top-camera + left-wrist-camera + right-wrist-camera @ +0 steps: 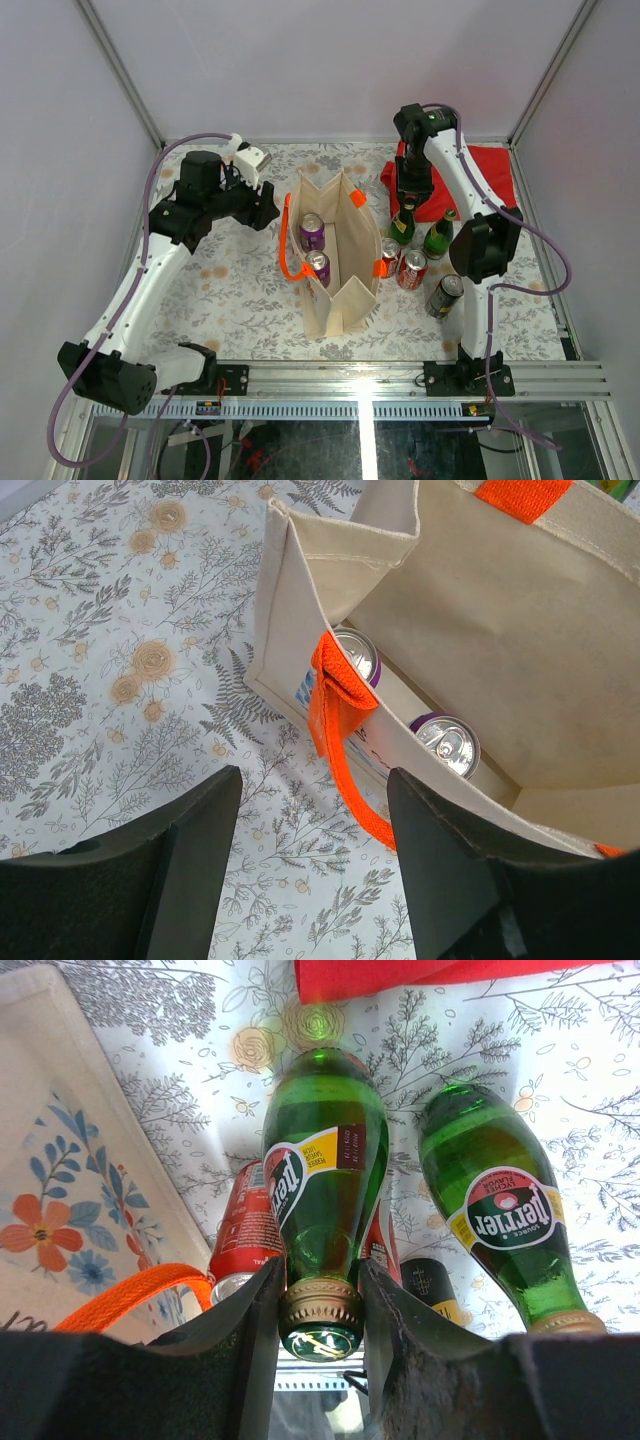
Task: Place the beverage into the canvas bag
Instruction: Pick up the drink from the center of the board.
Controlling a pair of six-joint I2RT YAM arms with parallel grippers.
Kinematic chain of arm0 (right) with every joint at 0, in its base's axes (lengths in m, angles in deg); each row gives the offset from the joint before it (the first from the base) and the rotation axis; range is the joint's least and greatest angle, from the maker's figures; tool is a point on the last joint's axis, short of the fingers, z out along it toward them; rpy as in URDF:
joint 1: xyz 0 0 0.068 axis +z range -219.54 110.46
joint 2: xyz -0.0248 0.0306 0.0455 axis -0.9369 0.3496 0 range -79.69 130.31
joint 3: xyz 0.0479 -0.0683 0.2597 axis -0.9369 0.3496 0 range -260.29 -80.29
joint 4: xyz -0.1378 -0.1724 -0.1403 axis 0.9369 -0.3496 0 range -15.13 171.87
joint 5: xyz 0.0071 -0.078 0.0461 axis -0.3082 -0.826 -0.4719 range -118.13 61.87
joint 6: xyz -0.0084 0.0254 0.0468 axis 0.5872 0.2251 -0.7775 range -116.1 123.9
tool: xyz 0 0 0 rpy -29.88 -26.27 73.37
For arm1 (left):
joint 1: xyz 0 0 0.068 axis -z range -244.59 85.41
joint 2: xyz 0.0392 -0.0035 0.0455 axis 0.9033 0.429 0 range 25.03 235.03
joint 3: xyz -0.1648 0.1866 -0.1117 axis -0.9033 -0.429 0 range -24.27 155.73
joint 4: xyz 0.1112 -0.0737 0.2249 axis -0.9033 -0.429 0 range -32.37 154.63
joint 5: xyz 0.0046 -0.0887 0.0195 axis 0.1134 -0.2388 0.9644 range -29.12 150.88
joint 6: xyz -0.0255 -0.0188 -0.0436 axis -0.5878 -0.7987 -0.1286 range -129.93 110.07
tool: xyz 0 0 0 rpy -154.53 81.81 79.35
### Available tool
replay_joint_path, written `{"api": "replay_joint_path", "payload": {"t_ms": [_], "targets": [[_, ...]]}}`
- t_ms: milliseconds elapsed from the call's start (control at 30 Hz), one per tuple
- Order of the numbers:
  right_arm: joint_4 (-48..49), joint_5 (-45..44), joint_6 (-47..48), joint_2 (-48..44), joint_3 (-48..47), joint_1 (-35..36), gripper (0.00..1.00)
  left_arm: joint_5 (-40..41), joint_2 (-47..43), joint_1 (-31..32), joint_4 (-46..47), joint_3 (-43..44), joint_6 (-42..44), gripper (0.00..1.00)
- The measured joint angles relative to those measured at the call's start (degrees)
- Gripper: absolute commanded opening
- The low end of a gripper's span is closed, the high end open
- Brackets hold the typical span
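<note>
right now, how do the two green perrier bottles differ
The gripped bottle has the right gripper shut on its neck; the free bottle stands untouched. The gripped bottle's label shows a dark red patch, the free bottle's a pinkish oval. Both are green, upright and gold-collared.

We find the canvas bag standing open-mouthed mid-desk. Two purple cans line its left wall inside, and the room along its right wall is free. Its orange handle droops over that left wall, right before the wide-spread left end effector. Right of the bag, things crowd. The right end effector pinches the neck of a green bottle, hemmed by a second bottle, red cans and a dark can. Open desk lies left of the bag.
</note>
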Motion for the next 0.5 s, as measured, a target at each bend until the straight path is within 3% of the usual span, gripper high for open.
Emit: {"api": "replay_joint_path", "payload": {"t_ms": [500], "targets": [[-1.2, -1.5, -0.4, 0.0, -8.7, 0.1, 0.00, 0.0, 0.0, 0.0, 0.0, -0.2, 0.0, 0.60]]}}
